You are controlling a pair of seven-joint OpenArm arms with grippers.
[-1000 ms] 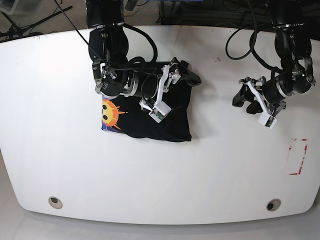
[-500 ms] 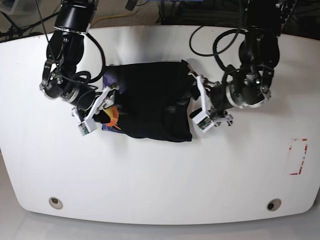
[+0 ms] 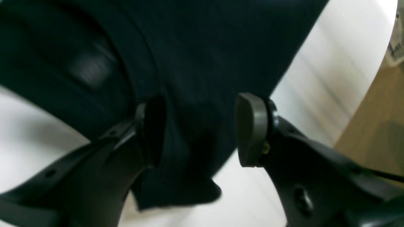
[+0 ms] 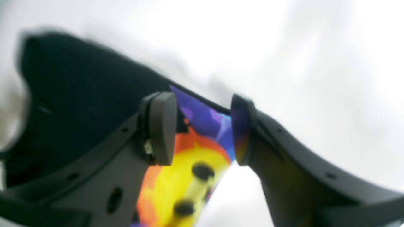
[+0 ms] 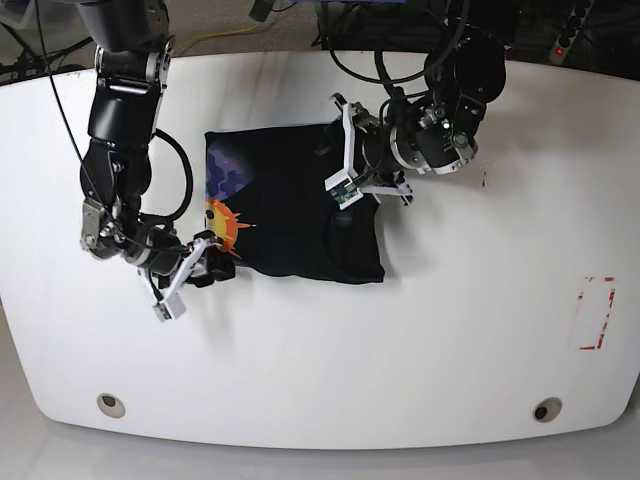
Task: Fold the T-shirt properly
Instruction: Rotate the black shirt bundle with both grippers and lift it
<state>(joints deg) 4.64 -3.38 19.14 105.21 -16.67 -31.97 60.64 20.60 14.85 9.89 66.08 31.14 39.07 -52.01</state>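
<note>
The T-shirt point(image 5: 295, 205) lies folded on the white table point(image 5: 320, 350), black with the orange-yellow face print point(image 5: 222, 225) at its left edge. My right gripper point(image 5: 200, 268) is at the shirt's lower left corner. In the right wrist view that gripper point(image 4: 202, 127) is half open, its fingers point(image 4: 161, 126) straddling the printed edge point(image 4: 189, 164). My left gripper point(image 5: 345, 165) is over the shirt's upper right part. In the left wrist view this gripper point(image 3: 200, 130) is half open, with black cloth point(image 3: 195, 78) lying between its pads point(image 3: 251, 129).
A red tape rectangle point(image 5: 597, 313) marks the table at the right. Two round holes point(image 5: 111, 405) point(image 5: 546, 409) sit near the front edge. Cables lie behind the table's far edge. Wooden floor point(image 3: 372, 126) shows past the table edge.
The right gripper has moved down to the shirt's lower left corner and its jaws have narrowed. The left gripper has moved sideways over the shirt's upper right part.
</note>
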